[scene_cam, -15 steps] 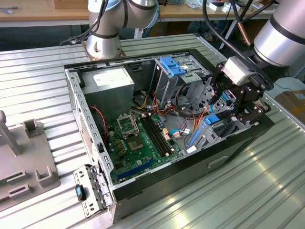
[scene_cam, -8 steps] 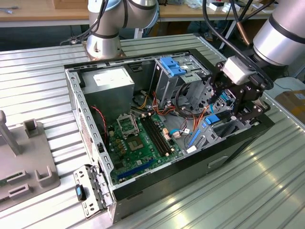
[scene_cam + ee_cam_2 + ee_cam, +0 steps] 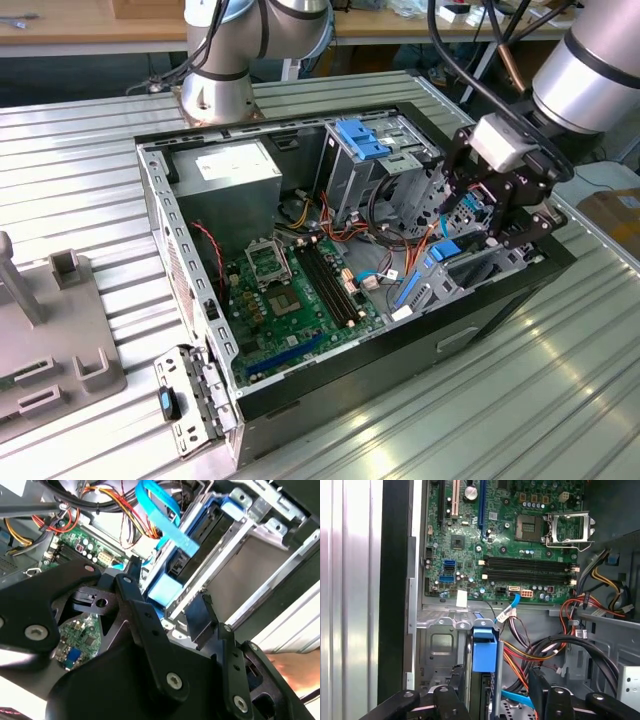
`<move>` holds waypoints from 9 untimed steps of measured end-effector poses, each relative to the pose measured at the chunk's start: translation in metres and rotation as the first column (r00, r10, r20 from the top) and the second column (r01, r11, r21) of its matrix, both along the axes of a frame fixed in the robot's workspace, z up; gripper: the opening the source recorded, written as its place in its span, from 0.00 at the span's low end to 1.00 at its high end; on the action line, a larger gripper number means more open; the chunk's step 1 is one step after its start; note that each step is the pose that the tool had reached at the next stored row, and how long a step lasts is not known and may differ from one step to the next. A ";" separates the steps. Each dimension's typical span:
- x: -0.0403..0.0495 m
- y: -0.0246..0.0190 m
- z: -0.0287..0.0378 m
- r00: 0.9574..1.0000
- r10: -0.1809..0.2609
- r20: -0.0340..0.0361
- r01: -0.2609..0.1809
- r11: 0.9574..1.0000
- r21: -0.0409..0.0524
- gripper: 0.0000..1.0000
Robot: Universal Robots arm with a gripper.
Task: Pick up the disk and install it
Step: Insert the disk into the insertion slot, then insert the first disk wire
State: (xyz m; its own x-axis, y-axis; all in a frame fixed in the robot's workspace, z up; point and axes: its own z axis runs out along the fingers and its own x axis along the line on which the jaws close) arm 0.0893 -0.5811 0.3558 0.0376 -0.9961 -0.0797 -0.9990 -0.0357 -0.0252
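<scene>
The disk (image 3: 484,650), a dark slab in a bright blue carrier, stands on edge in the metal drive bay at the front corner of the open computer case (image 3: 160,200). In the exterior view the disk (image 3: 446,250) is at the case's right end, under my gripper (image 3: 472,236). My gripper (image 3: 496,672) is open and straddles the disk's top edge. One black finger (image 3: 456,677) is close beside the carrier, the other (image 3: 539,680) stands well apart over the cables. In the second wrist view the blue carrier (image 3: 162,587) lies between the two fingertips of my gripper (image 3: 166,582).
The green motherboard (image 3: 290,290) covers the case floor, and red, orange and black cables (image 3: 545,650) bunch next to the bay. A ribbed blue latch (image 3: 362,138) tops the metal cage. The power supply (image 3: 235,170) sits at the back. A grey fixture (image 3: 60,330) stands at the exterior view's left.
</scene>
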 end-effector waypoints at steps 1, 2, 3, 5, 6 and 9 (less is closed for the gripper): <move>0.0018 0.0002 0.0000 1.000 0.000 0.000 0.000 1.000 0.000 0.62; 0.0044 0.0003 -0.0003 1.000 0.000 0.000 0.000 1.000 0.000 0.62; 0.0085 0.0004 -0.0010 1.000 0.000 0.000 0.000 1.000 0.000 0.62; 0.0104 0.0005 -0.0022 1.000 0.000 0.000 0.000 1.000 -0.001 0.62; 0.0104 0.0005 -0.0022 1.000 0.000 0.000 0.000 1.000 0.000 0.62; 0.0104 0.0005 -0.0030 1.000 0.000 0.000 0.000 1.000 0.000 0.62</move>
State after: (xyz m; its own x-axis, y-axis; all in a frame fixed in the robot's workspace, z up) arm 0.0997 -0.5806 0.3528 0.0376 -0.9961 -0.0794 -0.9990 -0.0357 -0.0252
